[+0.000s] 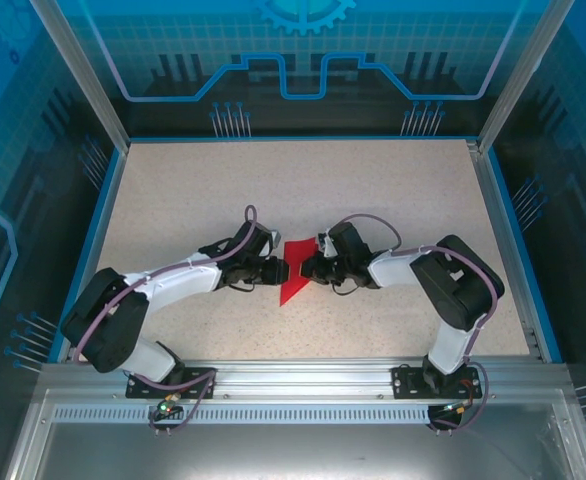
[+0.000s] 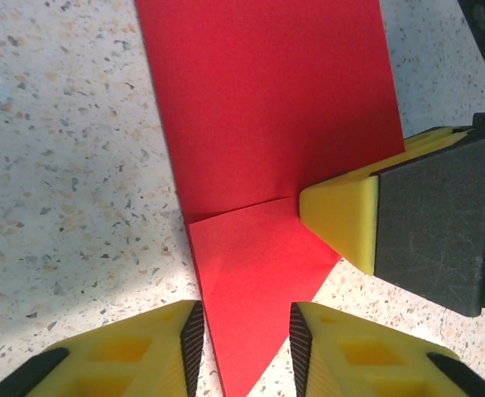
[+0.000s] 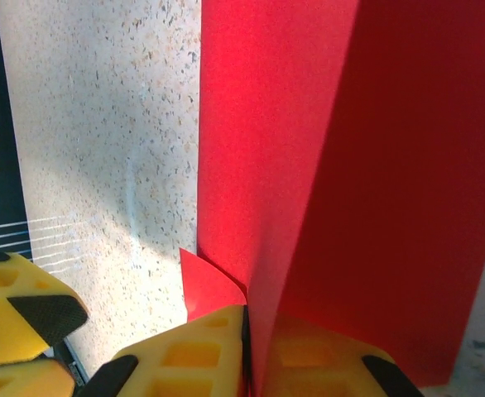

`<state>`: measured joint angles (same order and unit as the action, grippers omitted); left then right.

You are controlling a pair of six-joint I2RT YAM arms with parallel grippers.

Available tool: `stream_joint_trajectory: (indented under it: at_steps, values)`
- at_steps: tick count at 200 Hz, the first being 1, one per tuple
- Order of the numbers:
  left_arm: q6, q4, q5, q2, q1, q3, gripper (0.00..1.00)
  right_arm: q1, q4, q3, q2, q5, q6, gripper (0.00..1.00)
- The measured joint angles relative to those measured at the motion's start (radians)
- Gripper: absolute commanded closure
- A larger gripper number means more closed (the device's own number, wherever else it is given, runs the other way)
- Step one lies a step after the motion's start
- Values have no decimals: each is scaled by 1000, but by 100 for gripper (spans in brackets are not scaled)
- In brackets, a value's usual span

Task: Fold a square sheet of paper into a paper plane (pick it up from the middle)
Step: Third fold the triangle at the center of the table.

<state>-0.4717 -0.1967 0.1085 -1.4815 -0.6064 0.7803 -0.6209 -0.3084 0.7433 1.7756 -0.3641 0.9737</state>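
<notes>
The sheet of paper (image 1: 291,286) (image 2: 267,107) (image 3: 391,165) is lying at the middle of the desk (image 1: 393,190), between the two tools. It is thin, matte, bright red stock, plain all over, with a crisp crease crossing it and one end narrowing to a point. In the left wrist view that point is lying flat on the desk and reaching into the gap of the left tool (image 2: 244,318), whose fingers are standing apart on either side of it (yellow hollowed plastic with black pads on the inner faces). The right tool (image 3: 247,335) is nearly closed around the sheet, one red layer rising steeply out of the seam between its yellow fingers while another is lying flat beside it. The desk is showing a pale, speckled, stone-like surface. Glossy blue walls (image 1: 303,60) printed with circuit lines and a gear shape are surrounding it.
</notes>
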Motion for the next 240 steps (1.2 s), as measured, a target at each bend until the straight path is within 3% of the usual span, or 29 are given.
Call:
stream_joint_trajectory:
  at_steps: [51, 117, 152, 240]
  values:
    - [28, 19, 9, 2, -19, -21, 51, -37, 9, -26, -112, 99, 79, 86]
    - [114, 33, 14, -10, -116, -25, 49, -59, 51, -16, -100, 129, 106, 76]
    - [113, 30, -48, -34, -152, -26, 48, -31, 79, -14, -100, 107, 83, 71]
    - [104, 15, -257, -92, -245, -22, 47, 40, 106, 35, -84, -37, 5, 71]
